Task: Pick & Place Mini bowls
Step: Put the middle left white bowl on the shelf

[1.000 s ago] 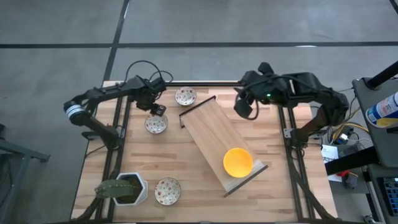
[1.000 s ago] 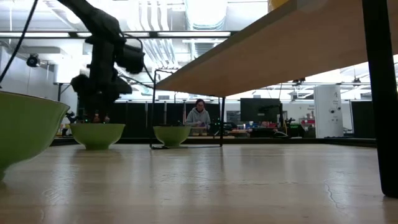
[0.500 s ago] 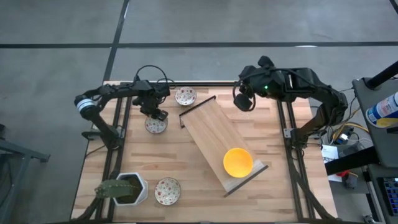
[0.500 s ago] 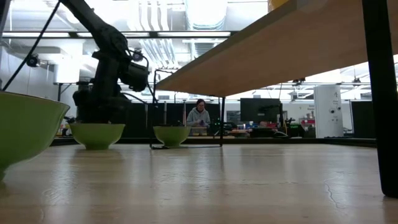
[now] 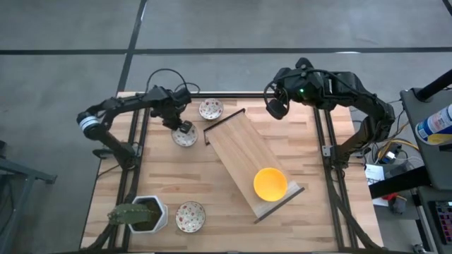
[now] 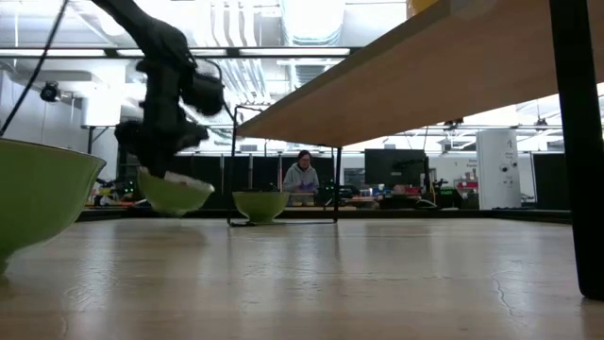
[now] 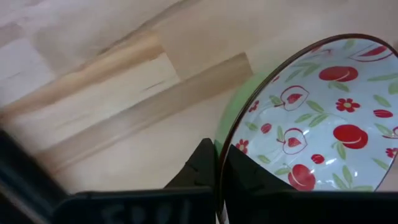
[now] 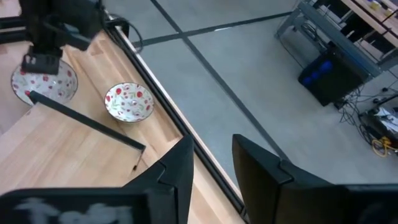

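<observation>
The pale wooden worktop (image 5: 176, 183) carries a raised wooden board (image 5: 244, 155) holding a yellow mini bowl (image 5: 270, 183), with a person (image 6: 301, 176) in the room behind. Upper left in the high view, the left hand (image 5: 183, 129) grips a floral mini bowl (image 5: 186, 136) by its rim; the low view shows it tilted, off the surface. The right hand (image 5: 276, 108) hangs open at upper centre.

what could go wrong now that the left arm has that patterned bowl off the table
The left gripper pinches only the rim of the patterned bowl, which hangs tilted in the low view, so it might slip out. The raised wooden board sits close beside it and could get clipped. The right gripper waits above the table's far edge.
</observation>
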Controlling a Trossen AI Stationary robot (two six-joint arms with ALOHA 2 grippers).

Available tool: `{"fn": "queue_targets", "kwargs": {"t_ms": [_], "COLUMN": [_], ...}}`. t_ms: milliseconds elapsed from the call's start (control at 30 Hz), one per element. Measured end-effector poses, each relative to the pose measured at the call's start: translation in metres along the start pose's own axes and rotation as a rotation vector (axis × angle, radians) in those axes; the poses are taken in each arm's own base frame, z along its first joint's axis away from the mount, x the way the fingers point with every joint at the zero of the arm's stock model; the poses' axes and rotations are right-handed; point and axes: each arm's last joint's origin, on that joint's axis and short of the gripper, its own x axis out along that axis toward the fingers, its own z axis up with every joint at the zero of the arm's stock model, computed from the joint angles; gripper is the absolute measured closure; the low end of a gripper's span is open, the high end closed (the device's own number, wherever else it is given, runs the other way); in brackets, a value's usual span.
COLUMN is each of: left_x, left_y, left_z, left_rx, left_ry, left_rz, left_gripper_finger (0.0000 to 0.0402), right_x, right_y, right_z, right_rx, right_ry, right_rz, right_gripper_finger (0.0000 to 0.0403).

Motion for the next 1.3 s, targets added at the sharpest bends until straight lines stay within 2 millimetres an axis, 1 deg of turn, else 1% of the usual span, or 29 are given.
{"fn": "queue_targets", "kwargs": {"t_ms": [200, 433, 600, 733, 900, 1033, 1167, 1300], "left_x": [-0.031, -0.077, -0.11, -0.137, -0.165, -0.18, -0.191, -0.194], "left_y": [0.004, 0.006, 0.009, 0.005, -0.01, -0.028, -0.056, -0.085], "left_z": [-0.014, -0.03, -0.042, -0.048, -0.049, -0.048, -0.044, -0.038], "left_rx": [-0.037, -0.132, -0.188, -0.195, -0.155, -0.105, -0.025, 0.028], "left_ry": [-0.084, -0.205, -0.295, -0.351, -0.415, -0.442, -0.463, -0.43], "left_rz": [-0.063, -0.257, -0.354, -0.461, -0.596, -0.683, -0.762, -0.797], "left_gripper_finger": [0.0399, 0.0399, 0.0399, 0.0399, 0.0398, 0.0398, 0.0398, 0.0398], "right_x": [0.0, 0.0, 0.0, 0.0, -0.001, -0.001, -0.002, -0.006], "right_y": [0.0, 0.0, 0.0, 0.0, -0.001, -0.001, -0.001, -0.004], "right_z": [0.0, 0.0, 0.0, 0.0, 0.0, 0.0, 0.0, -0.001], "right_rx": [0.014, 0.039, 0.065, 0.075, 0.077, 0.077, 0.082, 0.095], "right_ry": [0.0, -0.001, -0.001, -0.001, -0.003, -0.004, -0.005, -0.013], "right_rz": [0.0, 0.001, 0.001, 0.001, 0.001, 0.001, 0.001, 0.006], "right_gripper_finger": [0.0307, 0.0317, 0.0323, 0.0322, 0.0319, 0.0325, 0.033, 0.0328]}}
